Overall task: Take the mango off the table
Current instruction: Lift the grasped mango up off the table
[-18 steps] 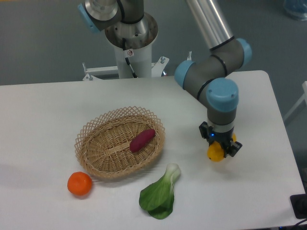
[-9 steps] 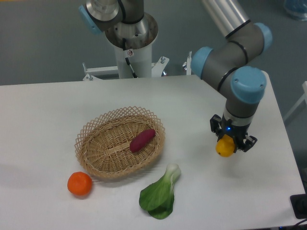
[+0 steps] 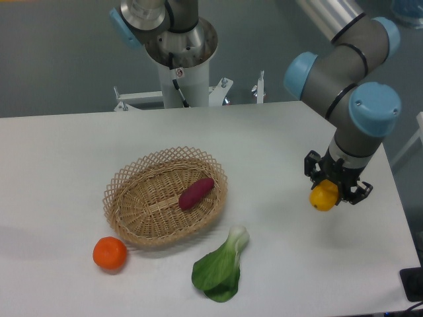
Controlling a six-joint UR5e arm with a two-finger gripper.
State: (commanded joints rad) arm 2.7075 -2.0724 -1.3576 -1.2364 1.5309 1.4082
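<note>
Mango [image 3: 323,197] sits clamped between the black fingers of the gripper [image 3: 332,193], which points straight down near the right side of the white desk [image 3: 66,158]. Only the lower, yellow-orange end of the fruit shows below the fingers; the rest is hidden by the gripper body. The fruit hangs well above the desk surface.

Above the gripper rises the wrist, grey with a light blue cap, and the silver arm tube runs up and out of the top of the picture.

Well to the left of the gripper lies an oval wicker basket [image 3: 129,181], and inside it rests a purple sweet potato [image 3: 195,193], tilted with its upper end toward the gripper. Below and to the left of the gripper, nearer than the basket, a green bok choy [image 3: 220,267] lies flat, its pale stem end just beside the basket's rim. Farthest from the gripper, past the basket's lower left edge, sits a round orange fruit [image 3: 110,253].
</note>
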